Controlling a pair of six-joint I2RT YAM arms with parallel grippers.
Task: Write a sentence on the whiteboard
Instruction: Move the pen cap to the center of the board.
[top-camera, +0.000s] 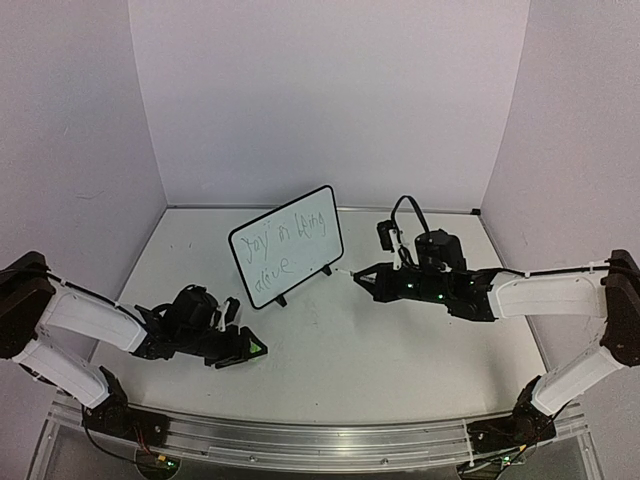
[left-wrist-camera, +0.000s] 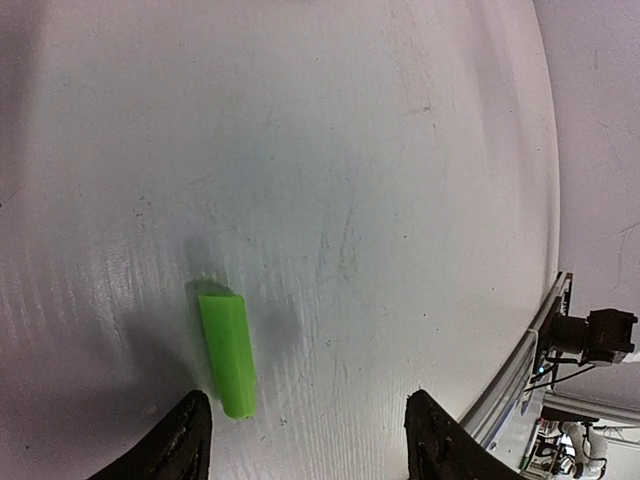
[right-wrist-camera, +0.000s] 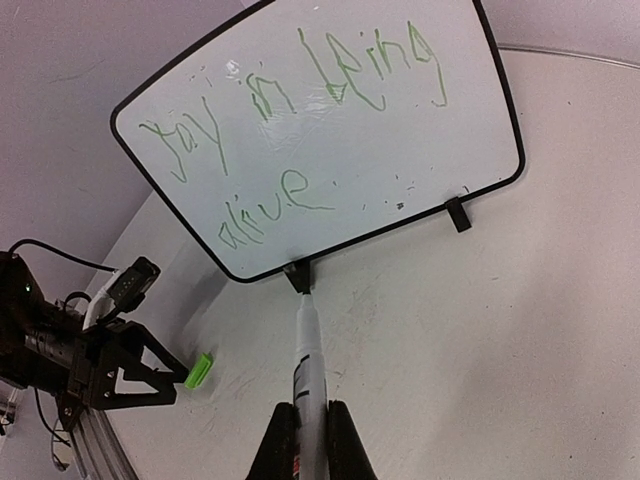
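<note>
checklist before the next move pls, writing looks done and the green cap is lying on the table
1. Sentence complete on the whiteboard: ok, two green lines.
2. Whiteboard standing on its feet: ok.
3. Marker gripped by the right gripper: ok, shut on the barrel.
4. Marker tip clear of the whiteboard: cannot tell, it sits right under one of the feet.
5. Left gripper open: ok.
6. Cap centred between its fingers: not ok, it lies close to one finger.
</note>
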